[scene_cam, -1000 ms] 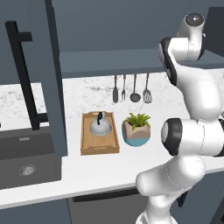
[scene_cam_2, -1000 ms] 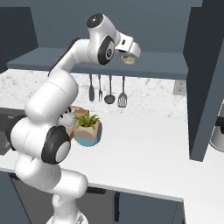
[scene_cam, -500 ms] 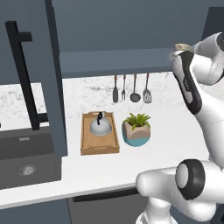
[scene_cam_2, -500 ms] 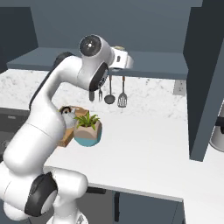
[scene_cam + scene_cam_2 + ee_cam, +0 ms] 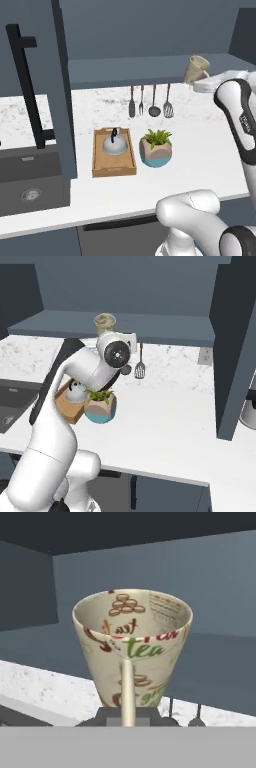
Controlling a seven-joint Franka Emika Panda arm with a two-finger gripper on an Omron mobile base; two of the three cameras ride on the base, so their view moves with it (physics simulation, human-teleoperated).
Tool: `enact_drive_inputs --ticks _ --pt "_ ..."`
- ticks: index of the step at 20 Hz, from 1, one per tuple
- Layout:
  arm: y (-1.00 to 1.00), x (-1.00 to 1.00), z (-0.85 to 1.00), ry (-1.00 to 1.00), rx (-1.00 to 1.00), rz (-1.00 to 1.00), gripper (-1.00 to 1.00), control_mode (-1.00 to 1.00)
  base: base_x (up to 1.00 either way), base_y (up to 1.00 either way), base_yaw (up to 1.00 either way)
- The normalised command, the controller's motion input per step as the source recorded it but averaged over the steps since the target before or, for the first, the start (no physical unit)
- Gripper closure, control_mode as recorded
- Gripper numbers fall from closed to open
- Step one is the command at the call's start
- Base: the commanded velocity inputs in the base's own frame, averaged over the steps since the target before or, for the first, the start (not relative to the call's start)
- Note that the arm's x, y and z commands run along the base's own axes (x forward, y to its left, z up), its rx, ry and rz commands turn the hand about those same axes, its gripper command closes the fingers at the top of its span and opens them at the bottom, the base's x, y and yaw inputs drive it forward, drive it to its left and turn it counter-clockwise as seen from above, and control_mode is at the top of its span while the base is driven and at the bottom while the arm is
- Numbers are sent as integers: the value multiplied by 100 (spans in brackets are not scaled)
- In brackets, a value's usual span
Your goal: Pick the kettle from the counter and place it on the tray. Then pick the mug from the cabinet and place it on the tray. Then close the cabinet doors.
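Mug [image 5: 132, 662] pinched in gripper [image 5: 128, 714], held upright in front of cabinet [image 5: 115, 323] shelf, above counter [image 5: 200, 145]. Since 0.5 s ago, mug seen swung from tilted to upright. Kettle [image 5: 115, 144] unchanged on tray [image 5: 99, 167], beside plant pot [image 5: 156, 148].

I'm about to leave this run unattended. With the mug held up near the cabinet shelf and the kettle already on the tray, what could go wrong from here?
1. The kettle sits in the far half of the tray; the mug must land in the bare near half or it may knock it.
2. The plant pot stands beside the tray, so the descending arm could brush it.
3. The gripper seems to hold the mug low, at its handle; it might tip.
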Motion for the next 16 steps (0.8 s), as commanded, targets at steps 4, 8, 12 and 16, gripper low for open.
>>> enact_drive_inputs --ticks 4,8,12,16 --pt "64 -39 0 -2 0 55 100 -100 0 0 0" --pt "69 -45 0 -1 0 56 100 -100 0 0 0" --pt "75 -55 0 0 -1 50 100 -100 0 0 0" --pt "64 -38 -14 6 -2 22 100 -100 0 0 0"
